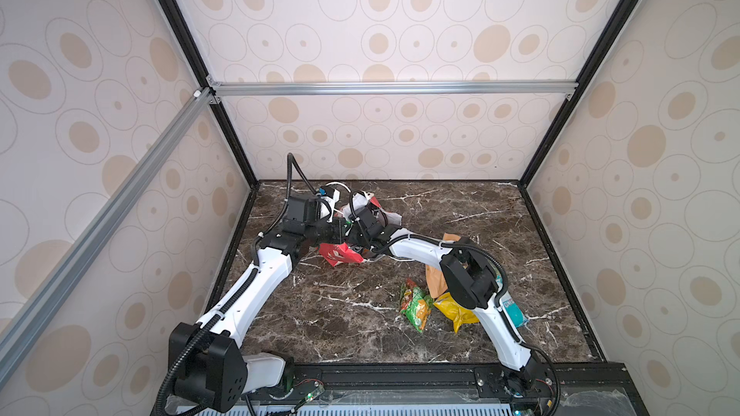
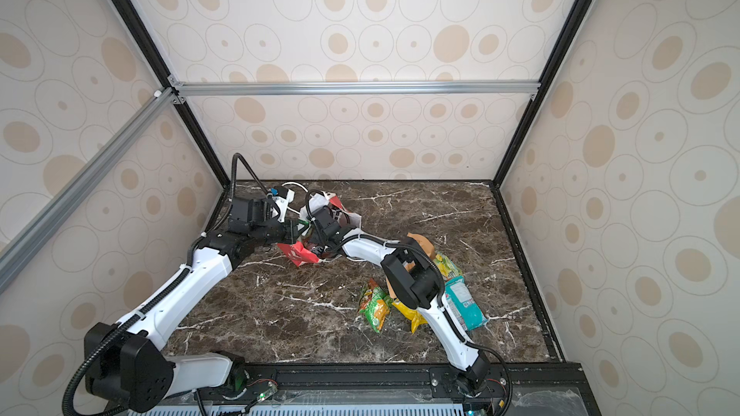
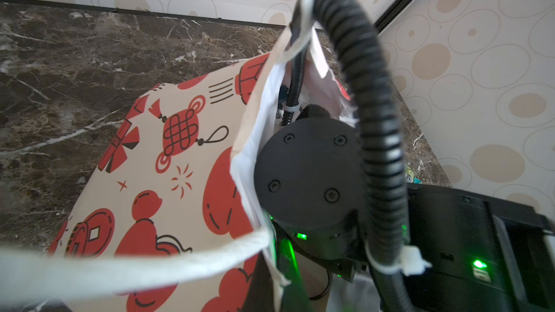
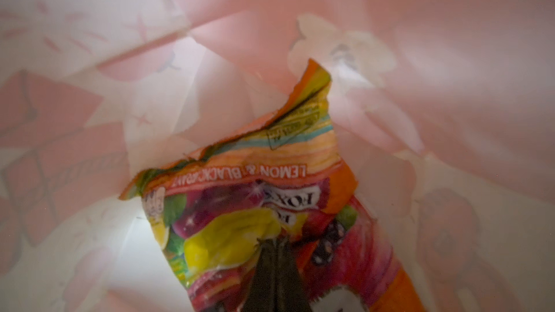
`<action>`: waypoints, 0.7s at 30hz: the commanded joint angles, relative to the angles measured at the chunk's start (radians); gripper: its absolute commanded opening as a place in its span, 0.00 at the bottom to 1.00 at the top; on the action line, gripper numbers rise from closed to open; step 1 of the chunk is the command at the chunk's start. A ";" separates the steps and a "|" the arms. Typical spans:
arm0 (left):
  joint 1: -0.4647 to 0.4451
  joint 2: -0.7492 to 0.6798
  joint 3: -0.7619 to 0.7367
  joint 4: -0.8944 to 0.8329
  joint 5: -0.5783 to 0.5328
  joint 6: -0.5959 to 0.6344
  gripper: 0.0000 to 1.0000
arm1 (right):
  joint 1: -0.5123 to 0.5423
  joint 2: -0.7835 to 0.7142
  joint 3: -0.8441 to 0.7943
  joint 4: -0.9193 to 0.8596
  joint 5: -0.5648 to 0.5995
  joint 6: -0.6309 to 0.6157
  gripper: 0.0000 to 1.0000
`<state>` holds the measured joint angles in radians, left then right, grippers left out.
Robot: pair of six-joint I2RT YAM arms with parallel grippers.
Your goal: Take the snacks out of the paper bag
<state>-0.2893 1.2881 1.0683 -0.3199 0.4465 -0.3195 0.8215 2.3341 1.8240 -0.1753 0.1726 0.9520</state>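
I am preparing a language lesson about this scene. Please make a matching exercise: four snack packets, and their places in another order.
Things:
1 orange FOX'S packet
2 teal packet
3 yellow packet
4 green-and-red packet

Places:
A on the table, closest to the right wall
B inside the paper bag, pinched by the right end effector
C on the table, toward its middle
D on the table, between 2 and 4

Pairs: 1-B, 2-A, 3-D, 4-C

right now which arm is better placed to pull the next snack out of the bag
Right. The right pincer is inside the paper bag, shut on the orange FOX'S packet, so it need only withdraw. The left pincer sits outside, by the bag's mouth.
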 commanded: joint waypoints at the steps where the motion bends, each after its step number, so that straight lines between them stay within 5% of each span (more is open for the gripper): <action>1: -0.020 -0.052 0.051 0.027 0.029 0.039 0.00 | -0.024 -0.041 -0.059 -0.051 0.010 -0.012 0.00; 21: -0.021 -0.052 -0.029 0.070 0.012 0.089 0.00 | -0.025 -0.310 -0.228 0.048 -0.094 -0.087 0.00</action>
<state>-0.3073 1.2507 1.0462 -0.2718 0.4526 -0.2714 0.8070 2.0930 1.6039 -0.1444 0.0868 0.8829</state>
